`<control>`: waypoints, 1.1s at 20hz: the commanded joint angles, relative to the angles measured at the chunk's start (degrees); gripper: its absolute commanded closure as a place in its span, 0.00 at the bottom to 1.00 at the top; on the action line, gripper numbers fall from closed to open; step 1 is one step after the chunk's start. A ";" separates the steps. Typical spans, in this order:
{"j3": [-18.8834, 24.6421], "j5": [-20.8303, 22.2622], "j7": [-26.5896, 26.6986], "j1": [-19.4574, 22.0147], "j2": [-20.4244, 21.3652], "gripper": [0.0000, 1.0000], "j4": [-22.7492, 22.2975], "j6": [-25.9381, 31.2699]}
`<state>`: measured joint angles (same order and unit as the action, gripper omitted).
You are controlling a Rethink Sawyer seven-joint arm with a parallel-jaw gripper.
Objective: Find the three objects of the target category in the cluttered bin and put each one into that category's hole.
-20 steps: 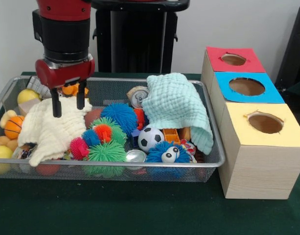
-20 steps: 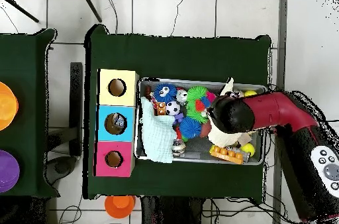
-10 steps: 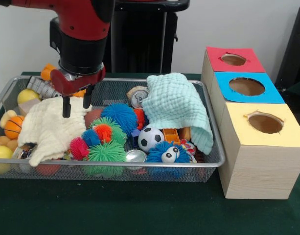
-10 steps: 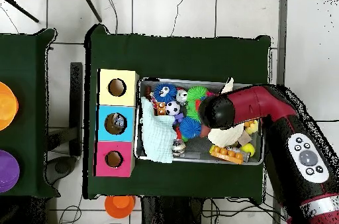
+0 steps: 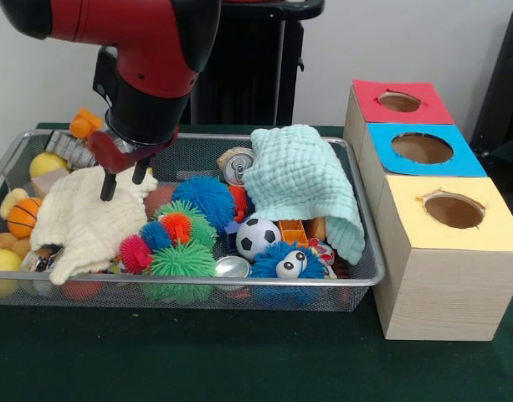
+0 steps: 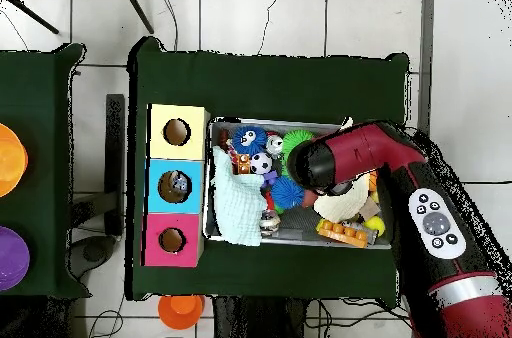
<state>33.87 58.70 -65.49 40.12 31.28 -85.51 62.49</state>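
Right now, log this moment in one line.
gripper: open, empty | over cream cloth in bin | holes: nothing entering

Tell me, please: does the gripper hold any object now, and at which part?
Nothing is held. The gripper hangs open and empty just above the cream cloth in the wire bin, with nothing between its fingers.
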 commanded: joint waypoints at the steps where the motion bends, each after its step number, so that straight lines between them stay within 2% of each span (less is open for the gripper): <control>1: -3.08 4.49 13.51 -0.34 -3.86 0.00 4.04 1.01; 6: -3.49 5.16 13.29 -0.03 -3.72 0.00 3.38 0.13; 13: -6.28 9.99 14.52 -1.56 -4.83 0.00 5.46 1.05; 22: -7.82 9.68 13.32 -1.34 -6.66 0.00 4.86 -0.29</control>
<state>30.15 62.91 -65.49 38.71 28.64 -82.86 62.50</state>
